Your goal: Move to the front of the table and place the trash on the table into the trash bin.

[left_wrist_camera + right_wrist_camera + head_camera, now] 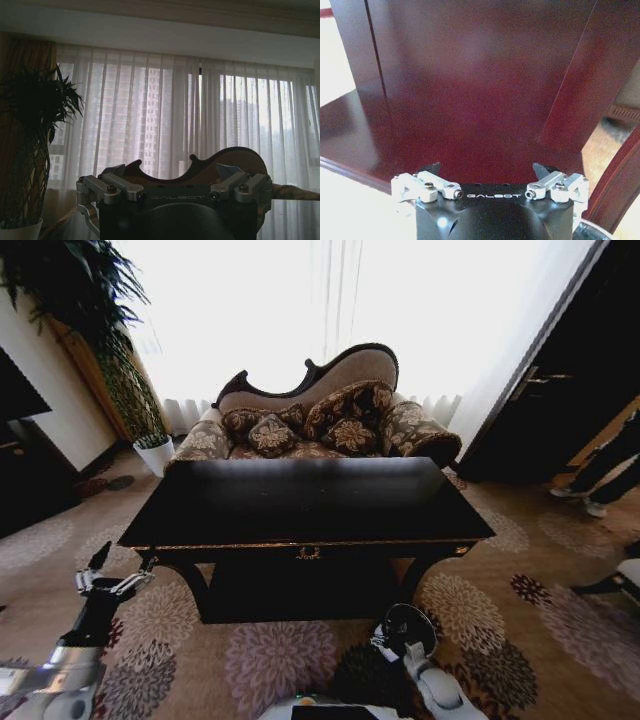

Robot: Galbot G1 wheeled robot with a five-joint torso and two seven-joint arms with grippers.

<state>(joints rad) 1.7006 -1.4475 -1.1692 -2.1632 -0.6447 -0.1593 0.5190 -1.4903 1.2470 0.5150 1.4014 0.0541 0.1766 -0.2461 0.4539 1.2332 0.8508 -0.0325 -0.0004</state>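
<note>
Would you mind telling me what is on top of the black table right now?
The table shows a bare glossy top reflecting window light; no trash is discernible on it. Behind it stands the patterned sofa. The space underneath is in shadow and cannot be made out.

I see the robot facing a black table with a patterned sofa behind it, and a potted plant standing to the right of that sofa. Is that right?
Not quite. The potted plant stands to the left of the sofa, not the right, as the head view shows. The rest holds: the black table faces the robot, with the patterned sofa behind it.
</note>
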